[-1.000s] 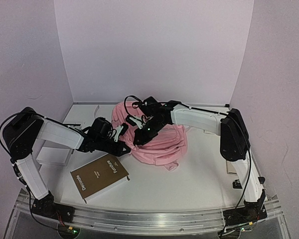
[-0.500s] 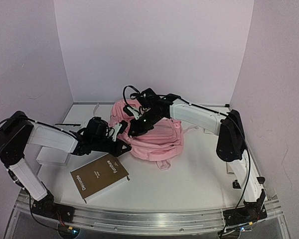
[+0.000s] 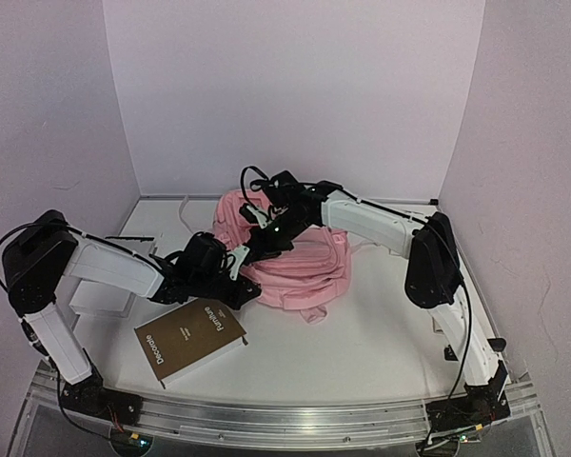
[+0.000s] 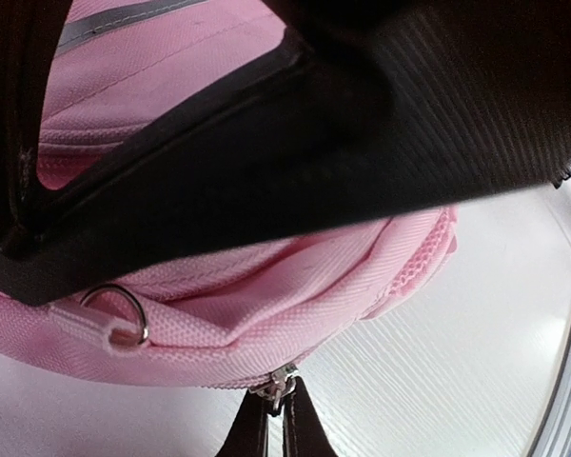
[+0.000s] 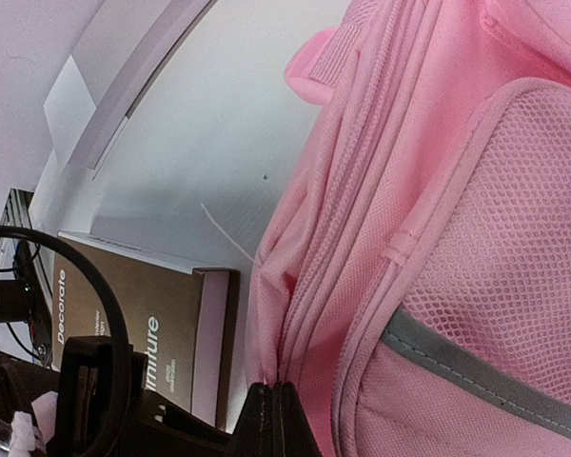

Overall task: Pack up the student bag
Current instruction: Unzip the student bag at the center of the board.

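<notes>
The student bag (image 3: pixel 295 265) lies on the white surface (image 3: pixel 381 343) with both arms at its left edge. The left fingers (image 4: pixel 251 436) pinch shut on a zip pull (image 4: pixel 281 379) at the bag's near-left seam. The right fingers (image 5: pixel 263 425) are closed on the bag's zip seam (image 5: pixel 300 314) just behind. A brown book (image 3: pixel 190 341) lies near-left of the bag. Since a second ago the bag's right edge has drawn in a little, and the left fingers have moved in closer

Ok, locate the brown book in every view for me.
Top external: brown book lower left, below-left of the student bag.
Left wrist: not in it.
Right wrist: brown book lower left, beside the bag's edge.
Shared landmark: the student bag, in all three.
</notes>
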Available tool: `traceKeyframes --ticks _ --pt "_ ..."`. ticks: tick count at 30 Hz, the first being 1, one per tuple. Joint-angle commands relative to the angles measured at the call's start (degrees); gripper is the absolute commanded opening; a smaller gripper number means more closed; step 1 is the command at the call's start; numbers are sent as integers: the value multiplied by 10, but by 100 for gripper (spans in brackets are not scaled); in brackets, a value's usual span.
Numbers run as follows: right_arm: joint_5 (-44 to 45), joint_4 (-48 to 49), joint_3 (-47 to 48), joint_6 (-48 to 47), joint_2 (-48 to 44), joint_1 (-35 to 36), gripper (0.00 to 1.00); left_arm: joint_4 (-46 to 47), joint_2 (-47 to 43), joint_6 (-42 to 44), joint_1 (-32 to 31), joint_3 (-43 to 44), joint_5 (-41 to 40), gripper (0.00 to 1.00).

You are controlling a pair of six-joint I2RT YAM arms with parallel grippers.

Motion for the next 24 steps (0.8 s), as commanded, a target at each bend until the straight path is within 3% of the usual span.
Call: traceKeyframes --ticks 1,6,14,20,24 --pt "28 84 26 37 27 -1 0 79 9 55 -67 57 56 0" --pt "25 93 23 46 28 0 0 119 15 33 -73 50 44 0" --pt "8 108 -28 56 -12 -28 0 250 -42 -16 -73 -52 -9 1" --pt "-12 122 -73 47 -38 -36 0 283 -59 -19 -73 -90 -50 0" --pt "-9 126 -74 46 -35 -36 0 264 -52 9 -75 -78 -23 1"
